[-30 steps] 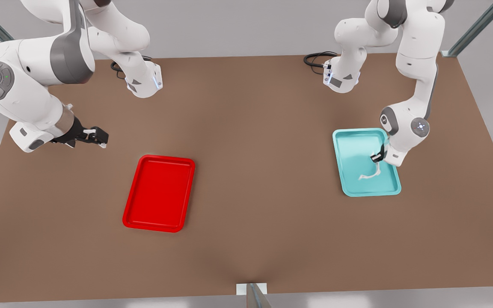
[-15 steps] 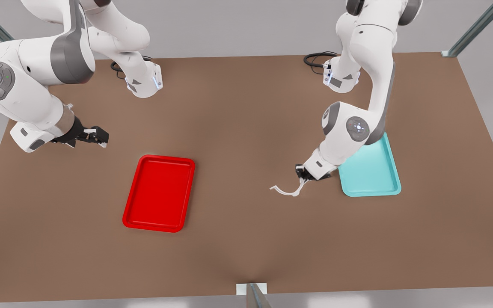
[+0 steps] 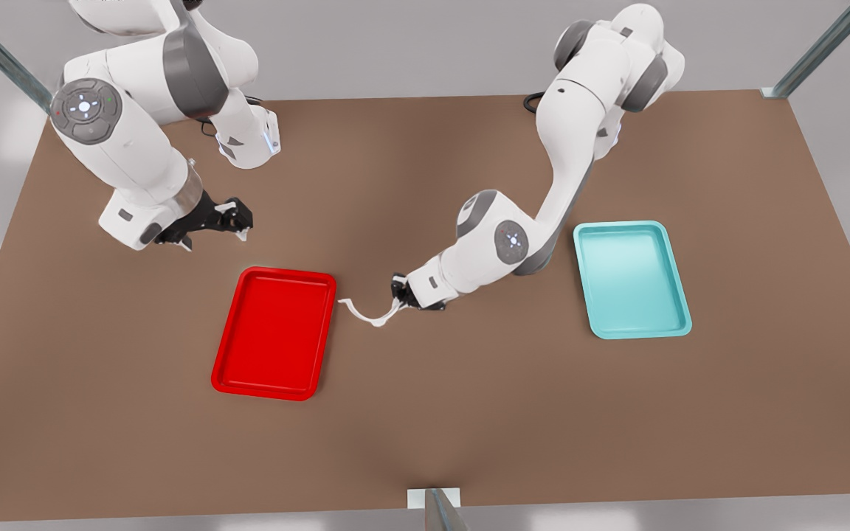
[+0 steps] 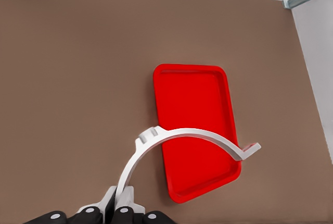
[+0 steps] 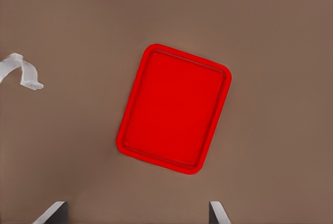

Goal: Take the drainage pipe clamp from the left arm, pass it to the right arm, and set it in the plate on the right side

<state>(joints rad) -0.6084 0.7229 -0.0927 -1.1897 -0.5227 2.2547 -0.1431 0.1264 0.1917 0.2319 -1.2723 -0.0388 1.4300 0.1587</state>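
Brown table (image 3: 425,413), grey walls behind, two trays, one clamp, my two arms.

Counted out: one red plate (image 3: 274,333), one teal tray (image 3: 631,279), one white drainage pipe clamp (image 3: 367,313). My left gripper (image 3: 398,292) hangs over the middle of the table, on the front view's right of the plate, its fingers (image 4: 124,203) pinched on one end of the clamp, whose free end reaches toward the plate's rim, above the table. My right gripper (image 3: 237,219) hovers with fingers spread wide beyond the plate's far corner, holding nothing. Both trays lie flat and well apart, the teal one toward the front view's right. Metal frame struts (image 3: 816,55) cross the upper corners.
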